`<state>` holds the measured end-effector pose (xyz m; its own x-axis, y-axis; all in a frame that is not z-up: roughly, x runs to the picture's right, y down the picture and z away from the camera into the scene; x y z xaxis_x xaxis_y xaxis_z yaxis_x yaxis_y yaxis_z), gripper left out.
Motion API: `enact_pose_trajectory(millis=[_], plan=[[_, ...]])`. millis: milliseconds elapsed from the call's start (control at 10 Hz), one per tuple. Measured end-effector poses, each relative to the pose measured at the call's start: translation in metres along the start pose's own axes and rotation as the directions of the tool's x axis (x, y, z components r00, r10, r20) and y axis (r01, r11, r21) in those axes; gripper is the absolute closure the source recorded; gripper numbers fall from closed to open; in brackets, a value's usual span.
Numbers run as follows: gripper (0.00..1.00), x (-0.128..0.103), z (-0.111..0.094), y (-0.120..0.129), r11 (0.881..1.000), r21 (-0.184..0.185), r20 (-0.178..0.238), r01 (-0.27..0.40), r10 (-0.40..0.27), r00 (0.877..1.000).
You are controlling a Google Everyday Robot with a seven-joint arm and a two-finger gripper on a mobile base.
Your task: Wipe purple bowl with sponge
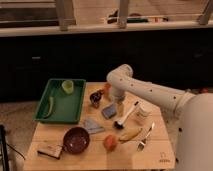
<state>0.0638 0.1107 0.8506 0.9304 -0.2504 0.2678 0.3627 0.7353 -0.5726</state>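
Note:
The purple bowl (76, 140) sits at the front left of the wooden table, dark maroon with a reddish-brown inside. The sponge (109, 111), a small blue-grey block, lies near the table's middle. My gripper (118, 105) hangs from the white arm just right of the sponge, close above the table. It is well behind and to the right of the bowl.
A green tray (42, 112) at the left holds a green cup (67, 86) and a long green vegetable (50, 106). A grey-blue triangular cloth (93, 126), a brown block (50, 149), an orange fruit (110, 142), a banana (130, 134), a fork (146, 136), a brush (125, 116) and a white cup (143, 111) lie around.

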Motion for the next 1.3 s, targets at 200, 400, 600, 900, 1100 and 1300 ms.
enact_pose_trajectory(millis=[200, 400, 600, 900, 1100, 1300], plan=[[0.20, -0.005, 0.005, -0.004, 0.999, 0.005, 0.009, 0.048, -0.048, 0.999], [0.20, -0.007, 0.011, -0.012, 0.997, 0.011, 0.017, 0.072, -0.072, 0.997], [0.20, -0.005, 0.018, -0.018, 0.997, 0.018, 0.022, 0.080, -0.080, 0.997], [0.20, -0.001, 0.030, -0.024, 0.995, 0.042, 0.033, 0.085, -0.086, 0.996], [0.20, 0.002, 0.040, -0.026, 0.995, 0.049, 0.043, 0.086, -0.088, 0.995], [0.20, 0.004, 0.049, -0.026, 0.995, 0.044, 0.053, 0.087, -0.089, 0.995]])
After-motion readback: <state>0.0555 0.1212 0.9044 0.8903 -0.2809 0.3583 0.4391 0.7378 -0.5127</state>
